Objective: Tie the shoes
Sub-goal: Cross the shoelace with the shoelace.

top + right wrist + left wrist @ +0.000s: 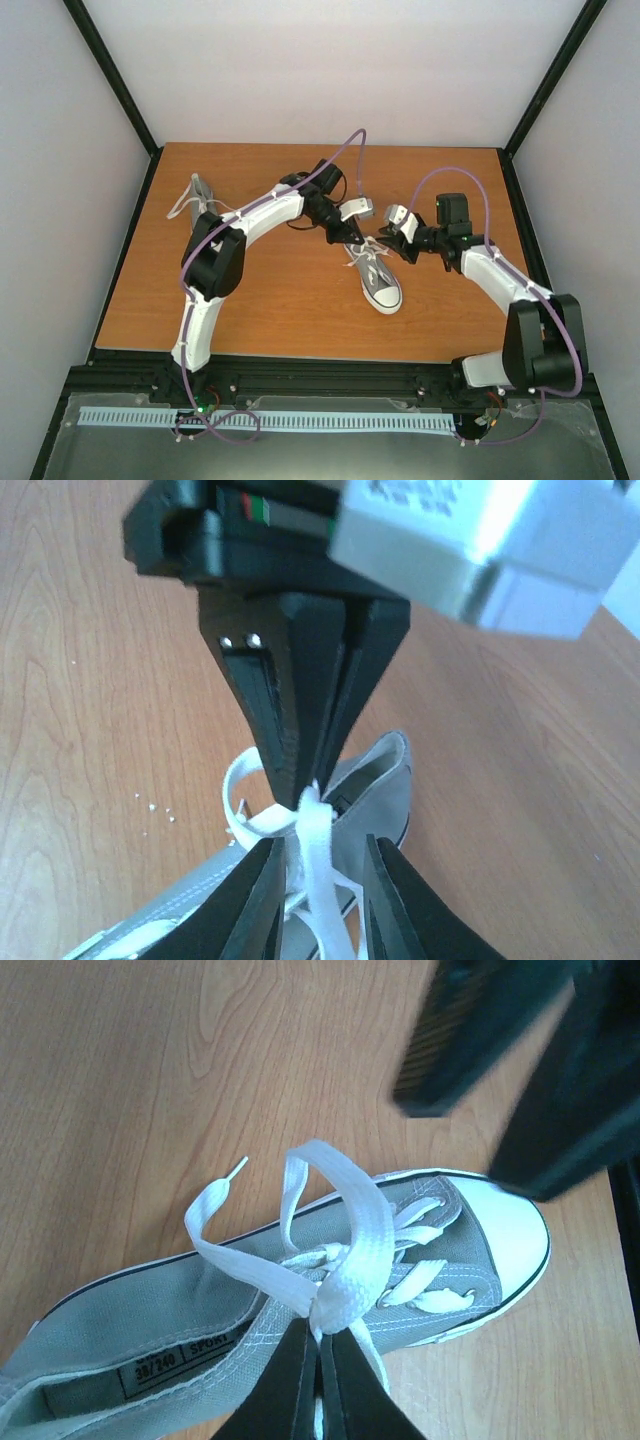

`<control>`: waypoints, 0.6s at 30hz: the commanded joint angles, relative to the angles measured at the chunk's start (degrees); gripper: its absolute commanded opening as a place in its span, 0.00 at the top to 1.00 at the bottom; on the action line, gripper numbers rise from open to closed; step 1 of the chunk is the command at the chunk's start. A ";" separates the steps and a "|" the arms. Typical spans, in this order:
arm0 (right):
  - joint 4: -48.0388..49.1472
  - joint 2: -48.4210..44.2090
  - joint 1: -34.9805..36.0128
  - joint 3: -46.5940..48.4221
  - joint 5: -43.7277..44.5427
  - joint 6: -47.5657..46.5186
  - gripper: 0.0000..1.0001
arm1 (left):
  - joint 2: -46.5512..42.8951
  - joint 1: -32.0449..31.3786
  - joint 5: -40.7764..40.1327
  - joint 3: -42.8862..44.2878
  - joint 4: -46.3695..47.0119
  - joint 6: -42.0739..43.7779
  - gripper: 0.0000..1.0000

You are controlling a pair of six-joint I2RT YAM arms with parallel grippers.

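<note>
One grey shoe (378, 280) with a white toe cap lies mid-table, toe toward the arms. The other shoe (200, 192) stands at the far left, partly behind my left arm. My left gripper (343, 238) is shut on the white lace (350, 1230), pinching one loop just above the shoe's tongue (322, 1332). In the right wrist view its black fingers (300, 710) come down from the top onto the lace (312, 830). My right gripper (320, 880) faces it, open, and its fingers are still short of the lace. The same gripper (465, 1140) shows dark and blurred over the toe cap (510, 1230).
The wooden table (280, 300) is boxed by black frame posts and white walls. A few white crumbs (155, 805) lie on the wood left of the shoe. The two wrists almost touch above the middle shoe.
</note>
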 commanded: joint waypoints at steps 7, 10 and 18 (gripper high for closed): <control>7.03 -4.62 4.21 -6.74 5.63 6.30 0.79 | 1.16 0.37 2.30 3.47 -1.43 0.66 0.99; 8.68 -1.92 5.85 -6.25 5.93 6.43 0.79 | 1.19 0.47 2.26 3.72 -1.52 0.68 0.99; 14.66 4.77 6.67 -4.75 10.71 7.41 0.75 | 1.32 0.44 2.70 4.40 -1.96 0.75 0.99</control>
